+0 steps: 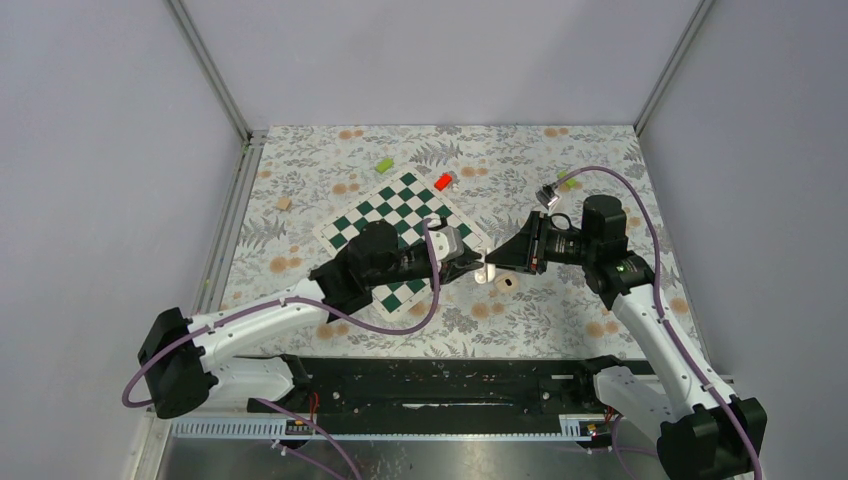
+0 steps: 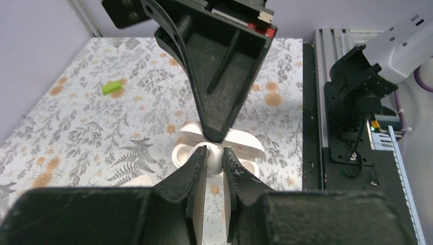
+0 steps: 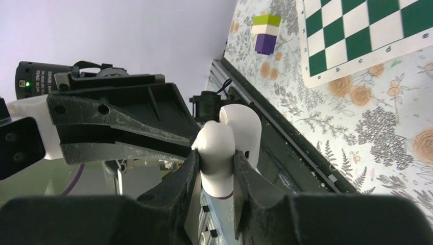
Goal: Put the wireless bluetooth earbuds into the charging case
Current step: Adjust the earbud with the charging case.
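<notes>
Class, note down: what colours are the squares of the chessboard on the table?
The chessboard has dark green and white squares, clearest in the top external view.

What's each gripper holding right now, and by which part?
Right gripper clamps the open case across its body. Left gripper pinches an earbud at its fingertips; which part of it is hidden.

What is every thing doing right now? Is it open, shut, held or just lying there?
charging case: lid open, held up in the air by the right gripper.
earbud: pinched by the left gripper, right at the case's opening.
left gripper: shut on the earbud.
right gripper: shut on the charging case.
</notes>
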